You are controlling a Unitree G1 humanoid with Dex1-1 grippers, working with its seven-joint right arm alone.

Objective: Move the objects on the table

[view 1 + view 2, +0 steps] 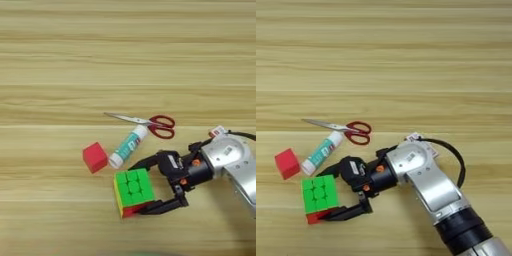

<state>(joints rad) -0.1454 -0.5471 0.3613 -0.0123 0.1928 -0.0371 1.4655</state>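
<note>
The green, red and yellow puzzle cube (133, 192) sits on the table (125, 60) at the lower middle. My right gripper (135, 189) reaches in from the right and is shut on it, one black finger (146, 162) against its far side and the other against its near red side. The plain red cube (95, 157) lies just left of the puzzle cube. The white-teal glue stick (128, 146) lies slanted behind the cube. Red-handled scissors (150, 123) lie beyond it, blades pointing left. A corner of the red-edged card box (218, 131) peeks out behind my forearm.
My silver forearm (426, 180) crosses the lower right of the table, with a black cable (456, 157) looping beside it. The far half of the table shows only bare wood.
</note>
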